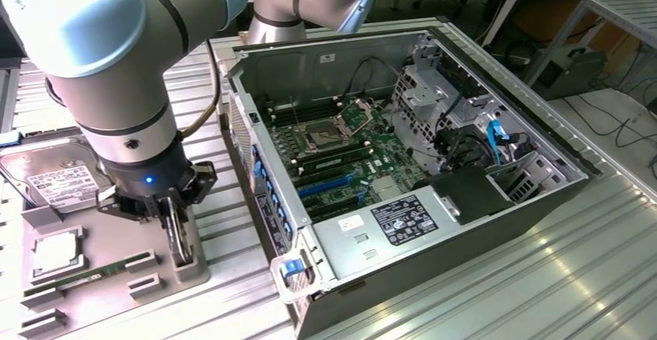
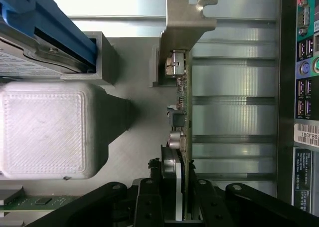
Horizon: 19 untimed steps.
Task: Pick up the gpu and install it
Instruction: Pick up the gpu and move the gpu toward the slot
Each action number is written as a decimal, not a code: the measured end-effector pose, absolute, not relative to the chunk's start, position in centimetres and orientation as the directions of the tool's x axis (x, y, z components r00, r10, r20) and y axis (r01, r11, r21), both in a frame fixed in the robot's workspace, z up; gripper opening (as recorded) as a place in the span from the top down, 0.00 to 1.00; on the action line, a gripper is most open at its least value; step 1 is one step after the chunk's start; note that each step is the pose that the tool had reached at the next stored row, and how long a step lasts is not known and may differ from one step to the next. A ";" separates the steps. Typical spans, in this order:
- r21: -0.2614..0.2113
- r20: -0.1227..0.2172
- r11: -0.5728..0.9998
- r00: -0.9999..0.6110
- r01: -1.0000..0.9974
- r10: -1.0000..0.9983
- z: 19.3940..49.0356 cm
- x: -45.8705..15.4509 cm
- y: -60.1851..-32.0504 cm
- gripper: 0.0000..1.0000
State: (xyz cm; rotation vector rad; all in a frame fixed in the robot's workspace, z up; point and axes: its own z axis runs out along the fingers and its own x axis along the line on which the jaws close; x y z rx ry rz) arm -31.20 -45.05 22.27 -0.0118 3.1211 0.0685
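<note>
My claw (image 1: pixel 177 228) is down over the grey tray (image 1: pixel 123 232) that sits on the metal bench (image 1: pixel 575 278), on the exterior view's left of the open computer case (image 1: pixel 493 225). The graphics card (image 2: pixel 183 102) stands on its long edge in a slot at the tray's edge nearest the case, and I sit astride it, one side of me against each face. From my wrist I see the card end-on: a thin green board, small parts along it, and its silver end bracket (image 2: pixel 185 27) at the end away from me. I am gripping the card, not merely flanking it. The card is upright and seated in its slot.

The rest of the tray lies on the side away from the case. A hard drive (image 1: pixel 57 178) with a white label stands on its edge in a holder at the tray's far corner. A square silver processor (image 1: pixel 57 251) rests in a pocket further along that side. A slim green memory stick (image 1: pixel 92 276) lies in a groove between the processor and the tray's near edge.

Inside the case, the motherboard (image 1: pixel 339 163) lies bare with its blue slots (image 1: pixel 328 182) showing.
</note>
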 end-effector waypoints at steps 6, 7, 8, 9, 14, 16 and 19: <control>0.051 -0.020 0.999 -1.000 -0.008 -0.007 24.2 -31.2 -45.1 0.72; 0.052 -0.020 0.999 -1.000 -0.008 -0.007 24.7 -31.2 -45.1 0.72; 0.052 -0.020 0.999 -1.000 -0.008 -0.007 25.1 -31.2 -45.1 0.72; 0.052 -0.020 0.999 -1.000 -0.008 -0.007 25.5 -31.2 -45.1 0.72; 0.062 -0.020 0.998 -1.000 -0.008 -0.007 26.5 -31.2 -45.2 0.72; 0.063 -0.020 0.998 -1.000 -0.008 -0.007 26.6 -31.2 -45.2 0.72; 0.065 -0.020 0.998 -1.000 -0.008 -0.007 26.8 -31.2 -45.2 0.72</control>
